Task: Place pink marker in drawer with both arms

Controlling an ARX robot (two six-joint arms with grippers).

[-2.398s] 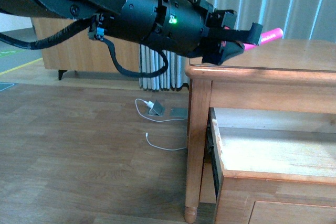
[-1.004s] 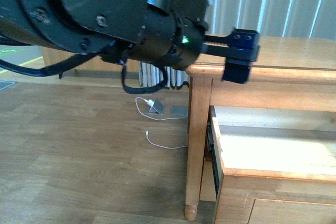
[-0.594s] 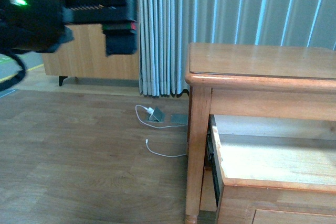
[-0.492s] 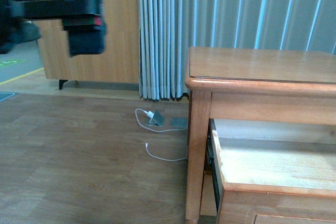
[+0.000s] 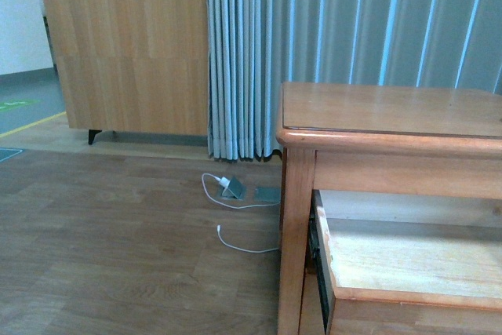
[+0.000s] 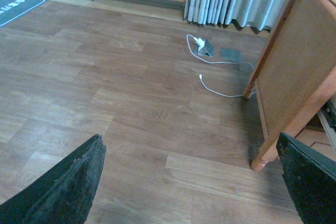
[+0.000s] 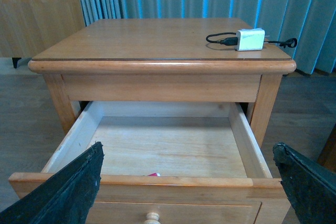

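Withdrawn from the front view, my left fingers (image 6: 65, 187) hang spread and empty, as do my right fingers (image 7: 65, 192); the pink marker (image 7: 153, 174) lies just inside the front of the open drawer (image 7: 242, 141), so closing it seems next.

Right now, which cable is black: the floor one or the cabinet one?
The black cable lies on the cabinet top, attached to the white charger block; the floor cable is white.
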